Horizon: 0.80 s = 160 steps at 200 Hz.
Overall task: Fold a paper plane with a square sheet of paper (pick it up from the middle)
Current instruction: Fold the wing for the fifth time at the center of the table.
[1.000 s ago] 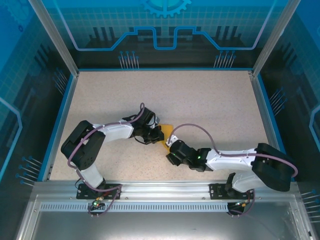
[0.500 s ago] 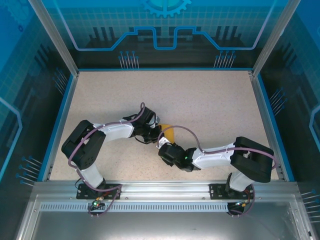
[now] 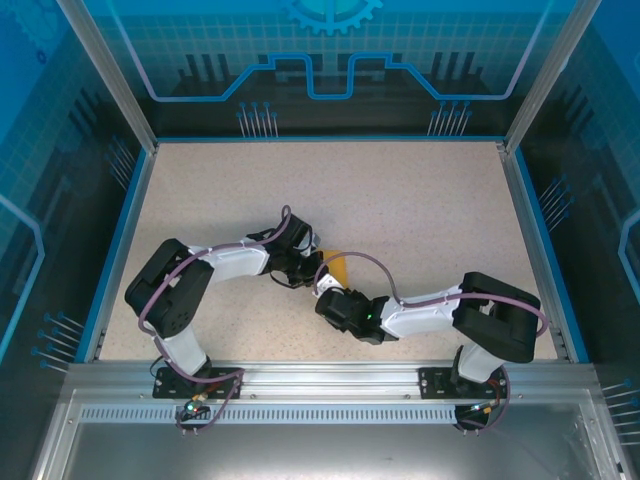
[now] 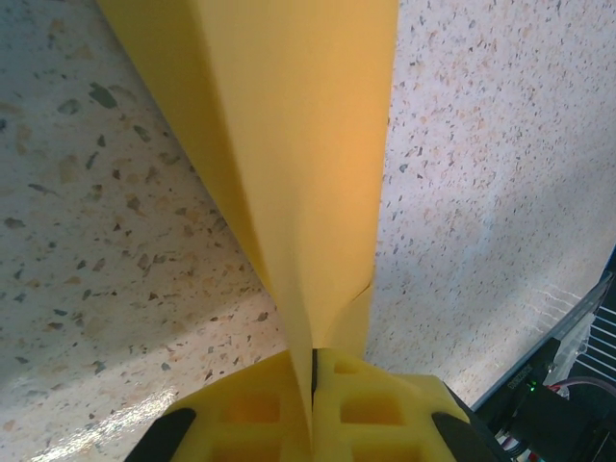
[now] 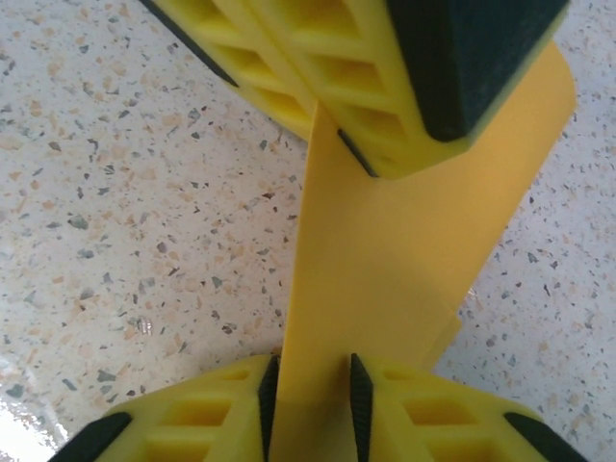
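Two arms meet near the middle of the speckled table (image 3: 420, 200). The left arm (image 3: 230, 262) lies much as it did a second ago. The right arm (image 3: 430, 315) has folded its elbow inward and carried its wrist leftward, so less paper shows from above. Left gripper (image 4: 313, 380): fingers pressed together, pinching the square sheet of paper (image 4: 298, 144), which extends from them as a folded orange-yellow strip. Right gripper (image 5: 310, 393): jaws narrowly parted, with the strip lying in the gap just beneath the left claw; judged not yet clamped. The sheet thus hangs between the two claws at table centre. With a second hold now being taken, a crease or regrasp of the part-folded sheet looks likely.
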Motion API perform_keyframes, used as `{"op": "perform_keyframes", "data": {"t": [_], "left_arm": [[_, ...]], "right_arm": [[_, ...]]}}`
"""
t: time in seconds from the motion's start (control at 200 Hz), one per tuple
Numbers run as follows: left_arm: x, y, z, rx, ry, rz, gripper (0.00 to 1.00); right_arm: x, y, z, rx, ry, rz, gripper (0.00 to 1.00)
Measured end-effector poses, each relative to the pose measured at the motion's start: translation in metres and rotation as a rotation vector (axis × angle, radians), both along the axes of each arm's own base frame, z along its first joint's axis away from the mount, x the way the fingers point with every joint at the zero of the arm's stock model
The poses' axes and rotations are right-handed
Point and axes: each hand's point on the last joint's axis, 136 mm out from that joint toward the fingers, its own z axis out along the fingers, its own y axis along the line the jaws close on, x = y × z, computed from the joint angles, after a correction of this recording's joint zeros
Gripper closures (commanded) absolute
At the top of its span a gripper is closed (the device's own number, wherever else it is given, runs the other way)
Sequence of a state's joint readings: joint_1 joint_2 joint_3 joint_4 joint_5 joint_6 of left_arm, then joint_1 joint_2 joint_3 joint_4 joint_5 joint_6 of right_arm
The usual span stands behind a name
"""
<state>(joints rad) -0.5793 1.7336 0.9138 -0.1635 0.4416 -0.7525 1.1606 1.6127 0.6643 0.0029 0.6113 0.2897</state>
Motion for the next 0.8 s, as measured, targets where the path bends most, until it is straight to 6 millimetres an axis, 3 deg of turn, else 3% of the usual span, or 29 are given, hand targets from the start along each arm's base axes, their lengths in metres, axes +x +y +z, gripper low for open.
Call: {"op": "perform_keyframes", "data": {"t": [0.28, 0.41, 0.565, 0.66, 0.8], "left_arm": [[0.000, 0.000, 0.000, 0.001, 0.001, 0.000, 0.92], [-0.001, 0.002, -0.001, 0.009, 0.003, -0.003, 0.68], [0.001, 0.008, 0.003, 0.037, -0.008, 0.028, 0.50], [0.008, 0.019, 0.014, 0.058, -0.045, 0.067, 0.43], [0.016, 0.032, 0.049, 0.034, -0.134, 0.115, 0.38]], "right_arm": [[0.002, 0.000, 0.000, 0.003, -0.008, -0.012, 0.91], [0.002, 0.001, 0.000, 0.013, -0.007, -0.015, 0.94], [0.001, 0.007, 0.001, 0.057, 0.007, -0.018, 0.95], [0.000, 0.015, 0.003, 0.109, 0.022, -0.011, 0.94], [-0.004, 0.021, 0.000, 0.171, 0.077, 0.000, 0.93]]}}
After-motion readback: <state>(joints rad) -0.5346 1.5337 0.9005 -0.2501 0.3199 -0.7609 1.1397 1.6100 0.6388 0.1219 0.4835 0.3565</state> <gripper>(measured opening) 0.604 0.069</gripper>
